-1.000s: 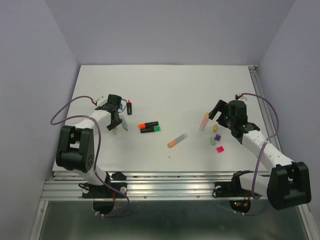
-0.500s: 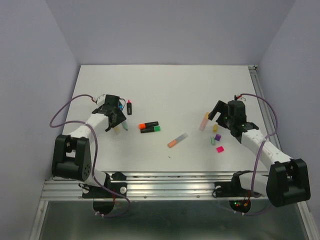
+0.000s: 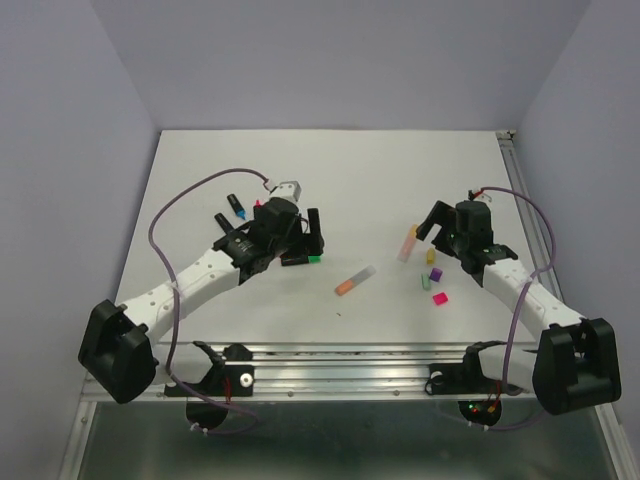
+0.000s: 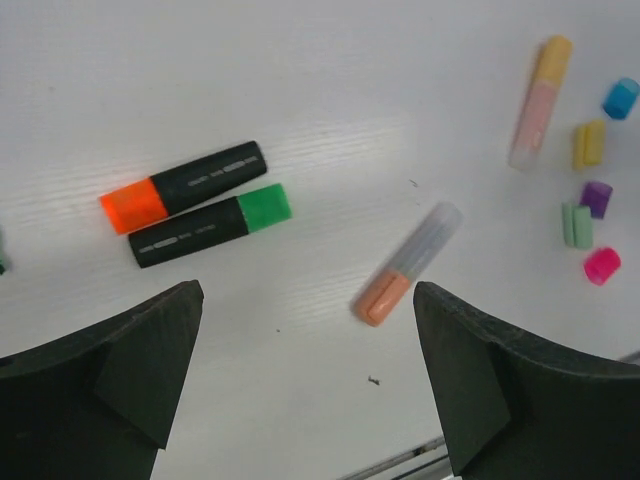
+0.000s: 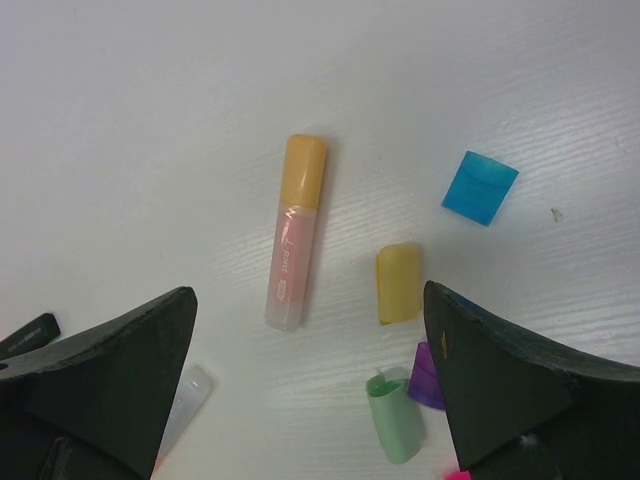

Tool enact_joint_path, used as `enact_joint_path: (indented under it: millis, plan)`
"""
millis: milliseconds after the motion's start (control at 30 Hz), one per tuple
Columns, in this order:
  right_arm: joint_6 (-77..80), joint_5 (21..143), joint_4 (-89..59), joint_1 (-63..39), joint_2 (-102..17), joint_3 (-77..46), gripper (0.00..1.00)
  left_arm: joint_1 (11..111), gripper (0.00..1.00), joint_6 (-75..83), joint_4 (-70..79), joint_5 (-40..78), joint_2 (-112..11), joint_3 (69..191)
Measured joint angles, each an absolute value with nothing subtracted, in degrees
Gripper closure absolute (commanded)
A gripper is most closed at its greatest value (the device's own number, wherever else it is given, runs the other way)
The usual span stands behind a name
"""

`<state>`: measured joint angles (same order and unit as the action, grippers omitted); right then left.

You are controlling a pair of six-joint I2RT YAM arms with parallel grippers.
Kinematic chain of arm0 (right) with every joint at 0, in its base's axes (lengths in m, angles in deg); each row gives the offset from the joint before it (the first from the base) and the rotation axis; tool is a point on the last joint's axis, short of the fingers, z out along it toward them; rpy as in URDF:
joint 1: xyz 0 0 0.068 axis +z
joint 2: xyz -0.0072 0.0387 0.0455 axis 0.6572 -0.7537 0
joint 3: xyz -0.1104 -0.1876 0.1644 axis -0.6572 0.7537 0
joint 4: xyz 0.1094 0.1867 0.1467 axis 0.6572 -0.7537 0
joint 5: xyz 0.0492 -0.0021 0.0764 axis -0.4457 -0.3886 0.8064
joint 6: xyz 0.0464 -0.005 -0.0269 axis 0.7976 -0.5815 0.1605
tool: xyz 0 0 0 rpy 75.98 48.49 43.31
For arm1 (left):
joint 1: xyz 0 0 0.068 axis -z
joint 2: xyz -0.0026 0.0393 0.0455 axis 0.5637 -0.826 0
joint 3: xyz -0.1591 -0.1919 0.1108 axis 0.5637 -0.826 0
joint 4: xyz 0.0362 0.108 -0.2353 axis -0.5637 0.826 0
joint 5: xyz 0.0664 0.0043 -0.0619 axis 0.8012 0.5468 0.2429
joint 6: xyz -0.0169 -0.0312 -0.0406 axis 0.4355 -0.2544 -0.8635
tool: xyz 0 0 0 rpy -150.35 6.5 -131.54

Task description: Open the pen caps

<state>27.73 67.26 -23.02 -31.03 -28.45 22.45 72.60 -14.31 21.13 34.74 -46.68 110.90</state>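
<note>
1. Five loose pen caps lie on the white table, clustered just beside a pink pen, all on its right in the overhead view.
2. The yellow cap is nearest, lying alongside the pink pen's bare end without touching it.
3. The purple cap and mint cap sit against each other just past the yellow one, nearer the table's front edge.
4. The pink cap lies nearest the front edge. The cyan cap sits apart, level with the pink pen's capped end.
5. The pink pen wears an amber cap on its far end.
6. The right gripper hangs over the pink pen with its fingers spread wide, pinching nothing. In its wrist view the pink pen and yellow cap lie between the two fingers, and the purple and mint caps sit close to one finger.
7. Left of the pink pen, towards the table's middle, lies a clear pen wearing a peach cap.
8. Further left, two black pens lie side by side. One wears an orange cap, the other a green cap, at opposite ends.
9. The left gripper hangs well left of the pink pen with its fingers spread wide and empty. In its wrist view the peach cap lies between its fingers, and the black pens lie beyond the left finger's tip.
</note>
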Motion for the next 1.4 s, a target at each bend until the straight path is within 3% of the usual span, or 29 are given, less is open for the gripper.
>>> enact_joint_path:
  millis: [267,600,767,1167,1400]
  plan:
    - [27.51,67.53,-23.04,-31.03,-28.45,22.45,0.0,81.36,0.01,-9.96,16.04,29.26,-55.27,112.8]
    - [27.38,67.44,-23.37,-31.03,-28.45,22.45,0.0,89.91,0.01,-4.75,19.52,33.21,-77.89,130.5]
    - [27.36,67.42,-23.48,-31.0,-28.45,22.45,0.0,90.89,0.02,-3.42,21.44,33.59,-82.7,132.45]
    - [27.34,67.44,-23.48,-31.03,-28.45,22.45,0.0,90.83,0.21,-3.11,22.77,32.82,-86.88,133.19]
    - [27.34,67.42,-23.5,-31.03,-28.48,22.45,0.0,90.83,0.37,-3.09,23.23,33.96,-87.62,133.74]
